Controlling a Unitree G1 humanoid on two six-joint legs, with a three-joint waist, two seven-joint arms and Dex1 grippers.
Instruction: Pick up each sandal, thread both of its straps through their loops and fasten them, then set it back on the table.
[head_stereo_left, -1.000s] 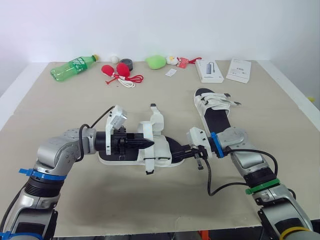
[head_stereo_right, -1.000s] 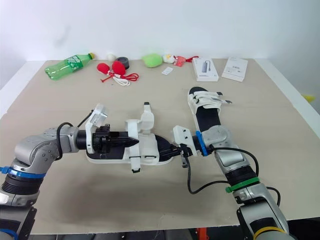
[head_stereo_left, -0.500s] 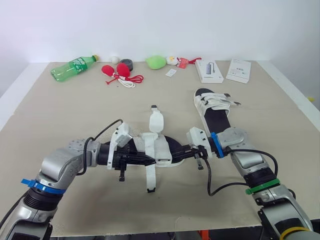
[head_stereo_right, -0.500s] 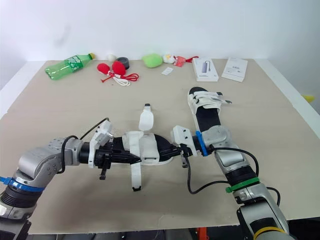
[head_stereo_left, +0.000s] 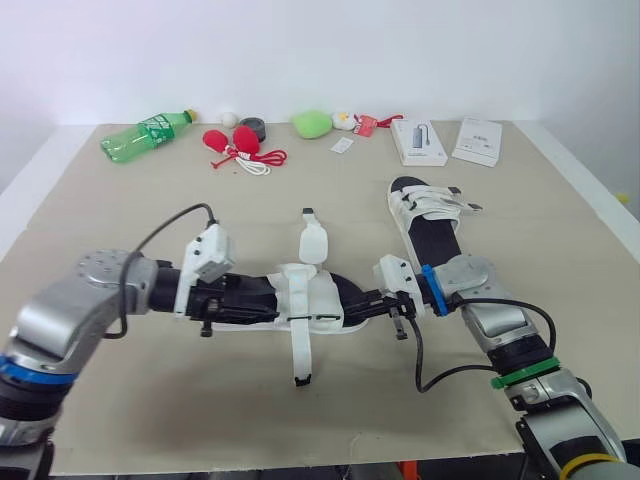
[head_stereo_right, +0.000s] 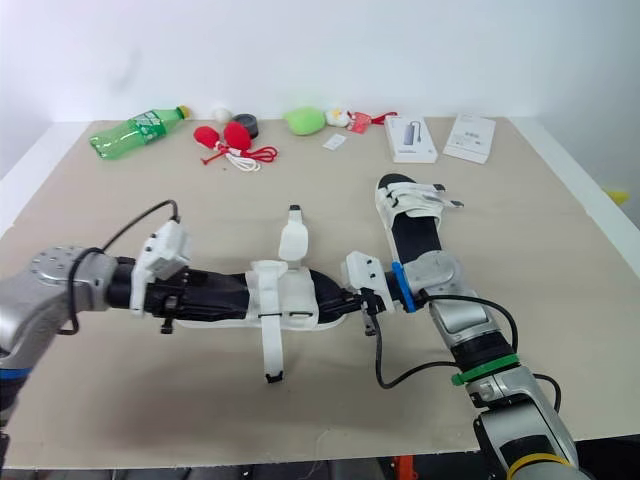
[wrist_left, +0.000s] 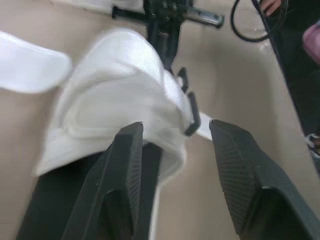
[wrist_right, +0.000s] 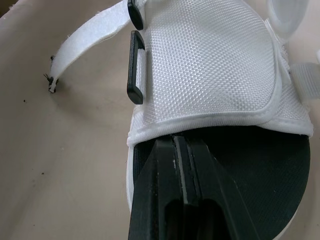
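A white sandal with a black sole (head_stereo_left: 318, 300) lies in the middle of the table, both straps undone. One strap (head_stereo_left: 313, 241) points away from me; the other strap (head_stereo_left: 300, 351) trails toward me. My right gripper (head_stereo_left: 364, 305) is shut on the sandal's right end, its fingers (wrist_right: 186, 186) resting on top of the black sole. My left gripper (head_stereo_left: 262, 299) is open at the sandal's left end, with one finger (wrist_left: 127, 167) over the black sole and the other beside the white upper (wrist_left: 120, 100). A second sandal (head_stereo_left: 430, 215) lies to the right, farther back.
Along the far edge stand a green bottle (head_stereo_left: 145, 133), a red pair of balls on a cord (head_stereo_left: 236, 143), a black disc (head_stereo_left: 253, 127), a green lump (head_stereo_left: 312, 122), a grey box (head_stereo_left: 419, 142) and a white box (head_stereo_left: 477, 141).
My left gripper let go of the sandal's upper and drew back to the left. The near strap dropped toward me, and the sandal now lies flat. My right gripper has stayed put.
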